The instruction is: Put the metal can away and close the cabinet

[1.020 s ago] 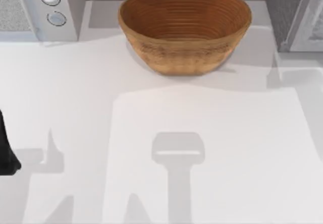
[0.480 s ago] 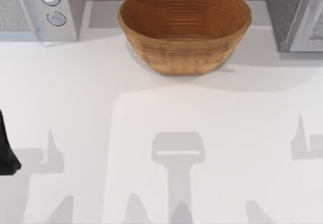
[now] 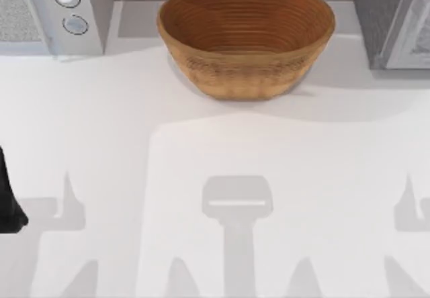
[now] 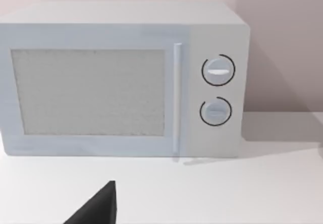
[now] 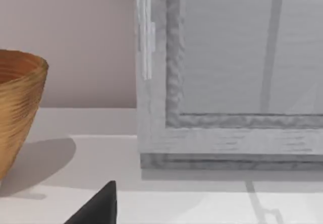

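The metal can is out of view. The grey cabinet (image 3: 393, 23) stands at the table's back right; in the right wrist view its framed door (image 5: 237, 72) lies flat against the front, with a pale handle (image 5: 147, 37) at one edge. A dark piece of my right gripper (image 5: 97, 207) pokes into that view, short of the cabinet. My left arm (image 3: 7, 201) sits at the left edge of the table, and a dark piece of my left gripper (image 4: 97, 209) faces the microwave.
A large wicker bowl (image 3: 246, 37) stands at the back middle, close to the cabinet. A white microwave (image 3: 50, 13) with two dials fills the back left corner. Shadows of the arms fall across the bare white tabletop (image 3: 222, 143).
The right arm's shadow has slid from beside the cabinet to the table's near right edge. The left arm, bowl and microwave have not moved.
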`<state>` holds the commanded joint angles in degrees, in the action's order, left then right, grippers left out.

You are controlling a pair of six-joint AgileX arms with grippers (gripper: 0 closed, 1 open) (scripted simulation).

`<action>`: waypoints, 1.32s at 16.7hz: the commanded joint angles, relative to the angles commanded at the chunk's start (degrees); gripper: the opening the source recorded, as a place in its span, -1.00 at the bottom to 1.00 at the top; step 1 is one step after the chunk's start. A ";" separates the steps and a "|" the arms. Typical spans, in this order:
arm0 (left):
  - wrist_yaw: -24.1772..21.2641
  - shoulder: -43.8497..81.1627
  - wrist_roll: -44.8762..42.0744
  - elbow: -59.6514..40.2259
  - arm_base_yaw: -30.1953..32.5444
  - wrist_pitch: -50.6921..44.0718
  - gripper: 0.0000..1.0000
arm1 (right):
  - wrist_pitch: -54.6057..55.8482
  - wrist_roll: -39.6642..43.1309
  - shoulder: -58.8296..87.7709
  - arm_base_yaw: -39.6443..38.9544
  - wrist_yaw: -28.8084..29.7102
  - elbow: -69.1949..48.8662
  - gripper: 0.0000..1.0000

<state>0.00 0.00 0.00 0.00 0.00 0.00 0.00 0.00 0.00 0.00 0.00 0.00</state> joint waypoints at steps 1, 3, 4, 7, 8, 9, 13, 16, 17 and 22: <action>0.00 0.00 0.00 0.00 0.00 0.00 1.00 | 0.00 0.00 0.00 0.00 0.00 0.00 1.00; 0.00 0.00 0.00 0.00 0.00 0.00 1.00 | -0.07 0.03 0.25 -0.17 -0.02 -0.04 1.00; 0.00 0.00 0.00 0.00 0.00 0.00 1.00 | -0.04 0.03 0.27 -0.15 -0.04 -0.05 1.00; 0.00 0.00 0.00 0.00 0.00 0.00 1.00 | 3.52 -0.05 3.91 2.70 -2.76 -1.58 1.00; 0.00 0.00 0.00 0.00 0.00 0.00 1.00 | 5.77 -0.10 6.34 4.50 -4.49 -2.44 1.00; 0.00 0.00 0.00 0.00 0.00 0.00 1.00 | 8.42 -0.16 9.37 6.63 -6.55 -3.37 1.00; 0.00 0.00 0.00 0.00 0.00 0.00 1.00 | 21.43 -0.37 25.88 17.60 -17.23 -7.23 1.00; 0.00 0.00 0.00 0.00 0.00 0.00 1.00 | 32.07 -0.55 40.71 27.10 -26.58 -10.08 1.00; 0.00 0.00 0.00 0.00 0.00 0.00 1.00 | 35.62 -0.64 45.72 30.30 -29.74 -11.07 1.00; 0.00 0.00 0.00 0.00 0.00 0.00 1.00 | 52.68 -1.00 68.58 45.17 -44.50 -16.00 1.00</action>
<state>0.00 0.00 0.00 0.00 0.00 0.00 52.68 -1.00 68.58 45.17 -44.50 -16.00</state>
